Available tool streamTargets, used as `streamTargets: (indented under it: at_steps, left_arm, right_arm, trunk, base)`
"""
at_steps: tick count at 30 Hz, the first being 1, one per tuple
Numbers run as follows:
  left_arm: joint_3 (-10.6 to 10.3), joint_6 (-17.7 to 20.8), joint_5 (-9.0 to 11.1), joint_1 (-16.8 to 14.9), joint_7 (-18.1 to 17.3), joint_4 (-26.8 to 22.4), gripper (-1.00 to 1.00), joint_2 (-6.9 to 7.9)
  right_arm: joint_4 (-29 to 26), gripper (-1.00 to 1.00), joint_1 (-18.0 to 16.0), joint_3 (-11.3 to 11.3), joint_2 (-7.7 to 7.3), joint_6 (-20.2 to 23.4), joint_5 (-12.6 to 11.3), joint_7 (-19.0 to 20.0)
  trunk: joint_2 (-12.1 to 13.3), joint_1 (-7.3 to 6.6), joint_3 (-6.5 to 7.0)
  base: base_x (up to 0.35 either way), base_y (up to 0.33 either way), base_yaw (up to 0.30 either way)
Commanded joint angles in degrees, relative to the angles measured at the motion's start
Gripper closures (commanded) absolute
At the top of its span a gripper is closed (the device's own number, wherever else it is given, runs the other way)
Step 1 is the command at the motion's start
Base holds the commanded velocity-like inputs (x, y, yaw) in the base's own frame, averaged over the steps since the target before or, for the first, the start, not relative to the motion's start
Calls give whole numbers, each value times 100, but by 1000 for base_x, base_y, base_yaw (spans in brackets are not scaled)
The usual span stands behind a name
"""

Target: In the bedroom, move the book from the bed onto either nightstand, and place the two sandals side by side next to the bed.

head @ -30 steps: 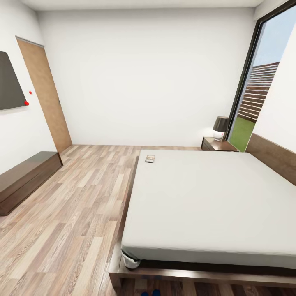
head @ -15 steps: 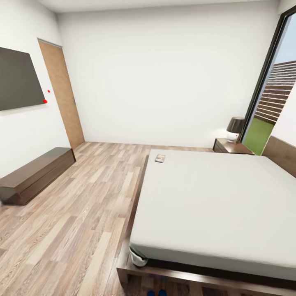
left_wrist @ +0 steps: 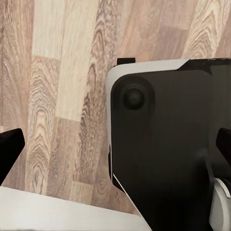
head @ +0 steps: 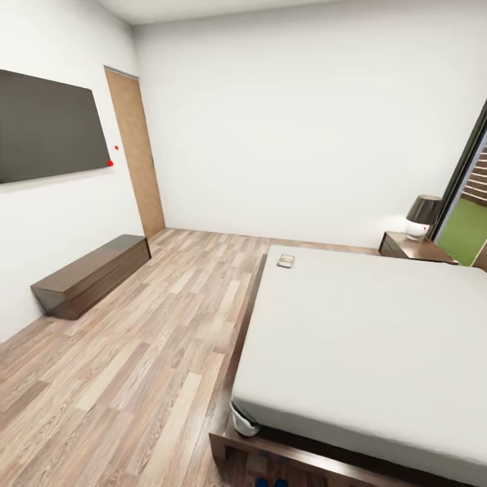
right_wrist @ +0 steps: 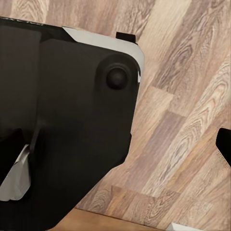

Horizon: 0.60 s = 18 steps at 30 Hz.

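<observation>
The book [head: 285, 261] lies flat on the bed [head: 365, 338], at the far corner of the white mattress on the side toward the open floor [head: 135, 365]. The nightstand [head: 414, 247] stands beyond the bed's far end near the window [head: 467, 203], with a lamp [head: 422, 216] on it. 2 small blue shapes [head: 270, 482] show on the floor at the bed's near corner; what they are is unclear. A dark cabinet [head: 91, 274] sits against the wall under a screen [head: 47, 126], beside a door [head: 135, 155].

Both wrist views look down on floor planks and the robot's dark base. The left gripper [left_wrist: 115, 149] is spread, fingertips at opposite edges of the view. The right gripper [right_wrist: 115, 144] is likewise spread. Both hang low by the base, well apart from the book.
</observation>
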Motion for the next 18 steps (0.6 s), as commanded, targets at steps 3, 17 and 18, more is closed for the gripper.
streamTargets:
  at_steps: [3, 17, 18]
  left_arm:
    - [-51, -15, 25, -3, 23, 3, -100, -2]
    - [-47, -16, 29, -2, 22, 3, -100, -16]
    - [-47, -16, 29, -3, 22, 3, -100, -15]
  right_arm:
    - [9, -100, -8, 47, -2, 6, -53, 4]
    - [8, -100, -8, 53, 15, 6, -43, 4]
    - [8, -100, -8, 54, 16, 6, -42, 4]
  trunk:
    - [-12, 3, -20]
    - [-12, 3, -57]
    - [-12, 3, -59]
  base:
    - [0, 0, 249]
    - [0, 0, 249]
    - [0, 0, 249]
